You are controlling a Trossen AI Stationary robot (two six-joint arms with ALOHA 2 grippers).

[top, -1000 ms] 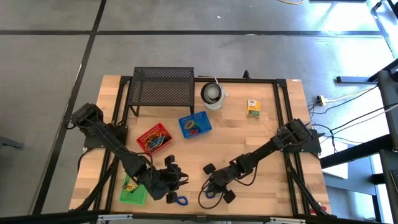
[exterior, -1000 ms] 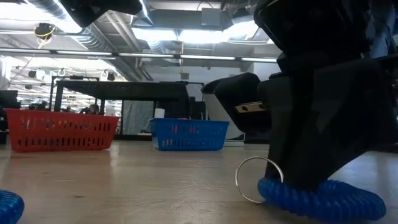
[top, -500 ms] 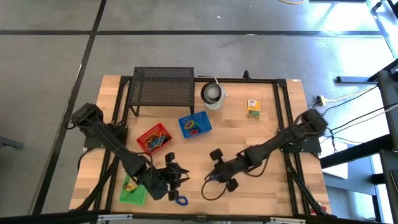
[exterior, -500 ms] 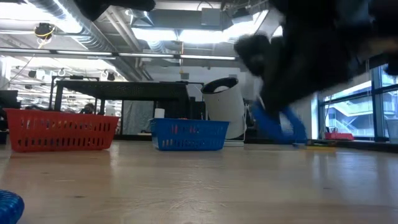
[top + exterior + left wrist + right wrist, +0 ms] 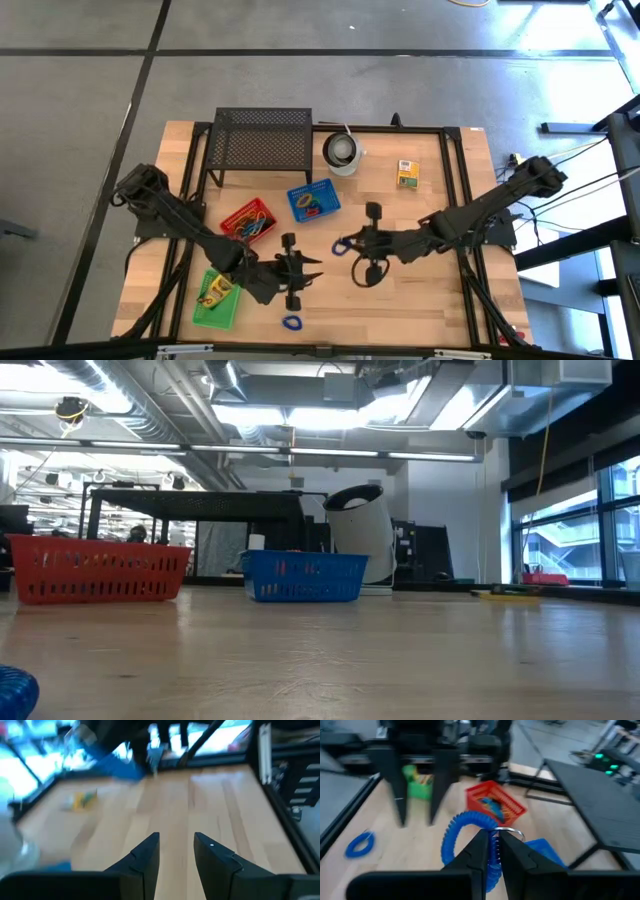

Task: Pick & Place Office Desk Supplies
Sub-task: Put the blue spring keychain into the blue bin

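Note:
My right gripper [image 5: 350,246] is above the table's middle, shut on a blue coiled loop [image 5: 340,246] that carries a metal ring [image 5: 511,833]. My left gripper [image 5: 303,272] is just to the near left of it, open and empty, with its fingers [image 5: 148,851] pointing toward the table's right. A second blue loop [image 5: 291,322] lies flat near the table's near edge. More loops sit in the red basket [image 5: 248,222] and in the blue basket [image 5: 313,201]. A yellow-and-green box [image 5: 406,173] lies flat at the far right. My right gripper pinches the blue coiled loop between its two fingers [image 5: 481,851], on the coil [image 5: 492,851] close to the metal ring. The fingers come about level from the table's right. The loop is lifted clear of the table and curves out beyond the fingertips.
A green basket [image 5: 216,297] stands at the near left beside my left arm. A black mesh stand [image 5: 262,140] and a white cup [image 5: 342,152] are along the far edge. Bare wood lies to the near right of both grippers.
My right gripper has risen from the near edge, shut on the blue coiled loop, and carried it up and toward the far edge to the table's middle, out of the low view. My left gripper has moved a little toward the far right, away from the second loop.

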